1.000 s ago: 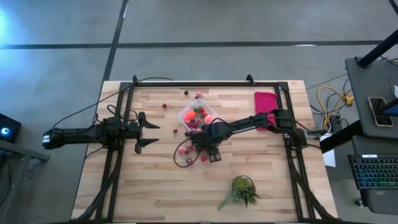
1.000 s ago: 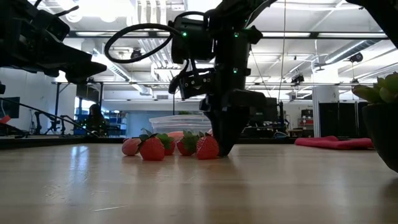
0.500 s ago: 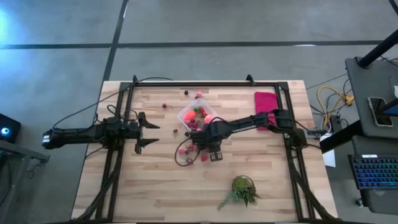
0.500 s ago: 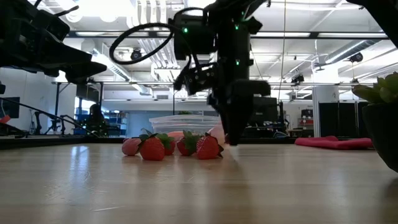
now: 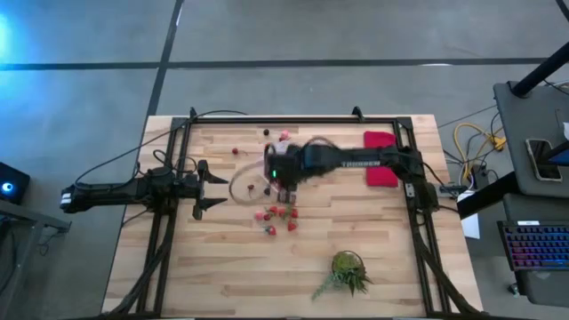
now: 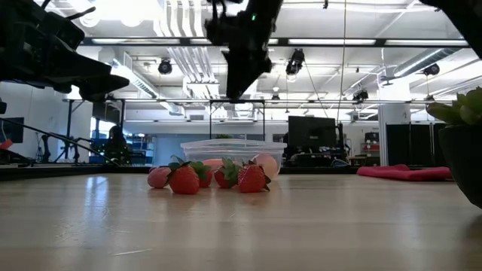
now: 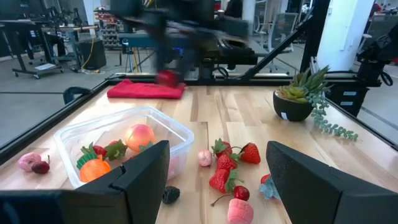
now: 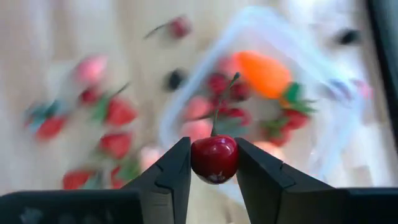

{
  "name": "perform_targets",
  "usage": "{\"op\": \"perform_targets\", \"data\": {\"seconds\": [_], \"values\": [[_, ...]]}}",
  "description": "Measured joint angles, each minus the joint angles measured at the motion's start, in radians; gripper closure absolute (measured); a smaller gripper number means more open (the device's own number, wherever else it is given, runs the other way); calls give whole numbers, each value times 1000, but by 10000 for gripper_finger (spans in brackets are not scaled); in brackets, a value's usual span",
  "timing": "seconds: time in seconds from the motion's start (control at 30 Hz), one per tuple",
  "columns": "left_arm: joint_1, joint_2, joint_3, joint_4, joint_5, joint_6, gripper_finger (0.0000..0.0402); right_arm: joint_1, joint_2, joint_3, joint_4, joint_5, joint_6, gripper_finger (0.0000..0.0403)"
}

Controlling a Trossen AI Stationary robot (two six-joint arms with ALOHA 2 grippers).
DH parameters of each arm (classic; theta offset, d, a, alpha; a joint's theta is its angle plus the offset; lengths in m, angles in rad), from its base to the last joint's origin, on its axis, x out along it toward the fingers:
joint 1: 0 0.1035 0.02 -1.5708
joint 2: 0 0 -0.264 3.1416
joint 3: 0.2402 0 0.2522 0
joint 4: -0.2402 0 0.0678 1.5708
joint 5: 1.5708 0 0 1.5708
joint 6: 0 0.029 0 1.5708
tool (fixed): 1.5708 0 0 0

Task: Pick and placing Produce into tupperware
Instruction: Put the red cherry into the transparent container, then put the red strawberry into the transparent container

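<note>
Left tool (image 5: 216, 189): parked at the left side of the bench (image 5: 213, 267), fingers spread wide, gripping nothing, pointed toward the middle. Loose produce, bench middle: a cluster of small red strawberries (image 5: 277, 213) with pink pieces lying in front of the tupperware (image 7: 118, 140); a few stray pieces sit near the far edge (image 5: 284, 136). Tupperware: clear, roughly square, upright on the bench near its centre, mostly hidden under the right arm in the high view; contents include an orange carrot-like piece (image 7: 95, 169), a peach-coloured round piece (image 7: 139, 135) and several red pieces. Right tool (image 8: 213, 162): raised above the tupperware, fingers closed on a single red cherry (image 8: 214, 157), stem pointing up between them; the container and scattered berries lie blurred below it. Magenta cloth (image 5: 380, 156): flat at the right far side of the bench, partly under the right arm. Green potted plant (image 5: 348, 271): near the front edge, right of centre, well apart from the produce.
</note>
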Motion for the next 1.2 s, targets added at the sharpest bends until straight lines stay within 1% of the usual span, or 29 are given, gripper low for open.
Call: {"op": "perform_targets", "data": {"seconds": [0.07,0.17,0.27,0.43,0.5,0.63,0.7,0.77,0.83,0.97,1.03,1.13,1.2], "values": [[0,0,0,0,0,0,146,-55,13,4,-4,-10,55,287],[0,0,0,-2,0,0,146,-125,43,-3,-5,-92,108,272],[0,0,0,-1,0,0,146,-153,66,-4,-7,-162,143,251],[0,1,0,0,0,0,146,-131,72,-3,8,-171,165,208],[0,0,0,0,0,0,146,-117,71,5,-19,-176,170,193],[0,1,0,0,0,0,146,-65,63,34,-152,-239,156,172],[0,1,0,-1,0,0,146,-29,62,33,-213,-282,207,166],[0,0,0,0,0,0,146,3,67,14,-230,-323,288,164],[0,0,0,0,0,0,146,34,73,-12,-213,-321,370,164],[0,2,0,0,0,0,146,77,77,-72,-82,-307,520,168],[0,2,0,0,0,0,146,97,79,-98,-38,-250,593,172],[0,2,0,-1,0,0,146,118,79,-131,-47,-146,703,175],[0,2,0,0,0,0,146,120,79,-156,-47,-135,785,176]]}}
